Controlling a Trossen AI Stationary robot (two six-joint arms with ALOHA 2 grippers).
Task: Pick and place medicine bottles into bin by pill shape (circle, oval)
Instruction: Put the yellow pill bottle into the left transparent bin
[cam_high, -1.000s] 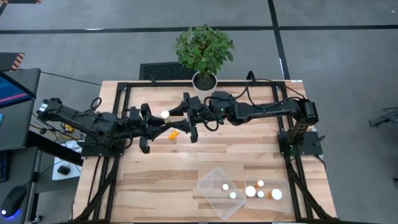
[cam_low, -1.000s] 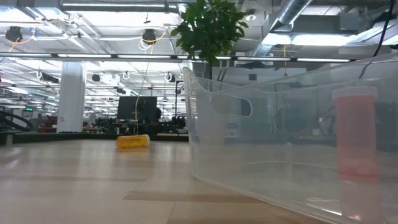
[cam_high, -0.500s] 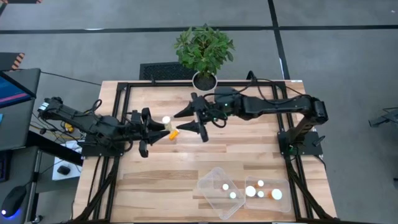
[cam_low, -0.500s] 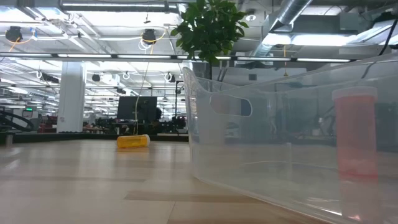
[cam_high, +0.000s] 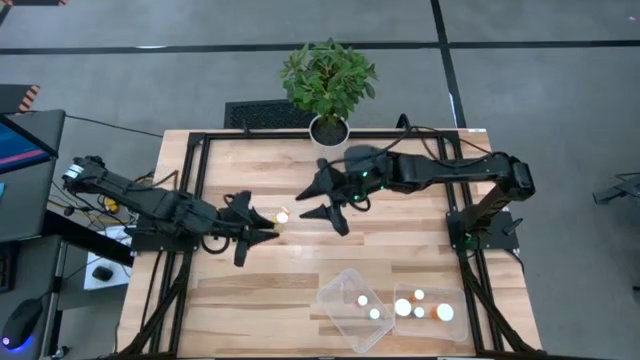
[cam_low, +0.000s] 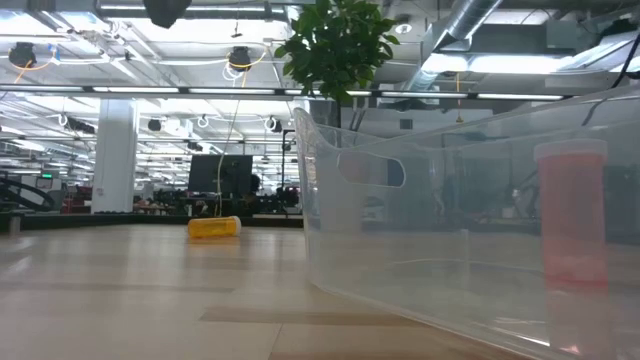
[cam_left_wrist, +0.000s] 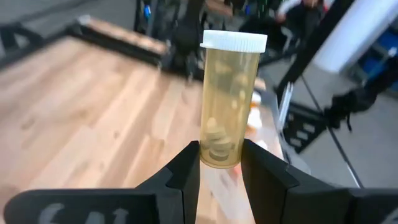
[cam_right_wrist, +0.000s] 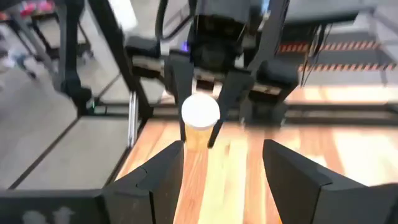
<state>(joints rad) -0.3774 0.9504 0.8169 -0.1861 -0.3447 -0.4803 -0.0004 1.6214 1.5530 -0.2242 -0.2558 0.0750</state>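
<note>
My left gripper (cam_left_wrist: 221, 155) is shut on a yellowish clear medicine bottle (cam_left_wrist: 230, 99) with a white cap, pills showing inside. It hangs over the table's middle left (cam_high: 262, 228). My right gripper (cam_high: 325, 202) stands open to the bottle's right, its fingers pointing at the cap (cam_right_wrist: 200, 112) and apart from it. A yellow bottle (cam_low: 214, 228) lies on its side on the table. Other bottles stand in two clear bins (cam_high: 352, 305) (cam_high: 425, 308). My left gripper pinches the bottle's bottom end (cam_left_wrist: 219, 158) between its two fingers. The fingers come nearly level from the table's left. The bottle sticks out beyond the fingertips, cap end (cam_high: 283, 215) toward my right gripper, lifted clear of the table.
A potted plant (cam_high: 328, 85) stands at the table's far edge. The two clear bins sit at the near right; the low view shows one bin's wall (cam_low: 450, 240) with a pinkish-red bottle (cam_low: 572, 215) inside. Bare wood lies at the near left.
My left gripper has sunk and gone toward the near edge with the bottle, tipping closer to level. My right gripper has drawn back toward the table's right edge, away from the bottle's cap, and tipped up toward level.
</note>
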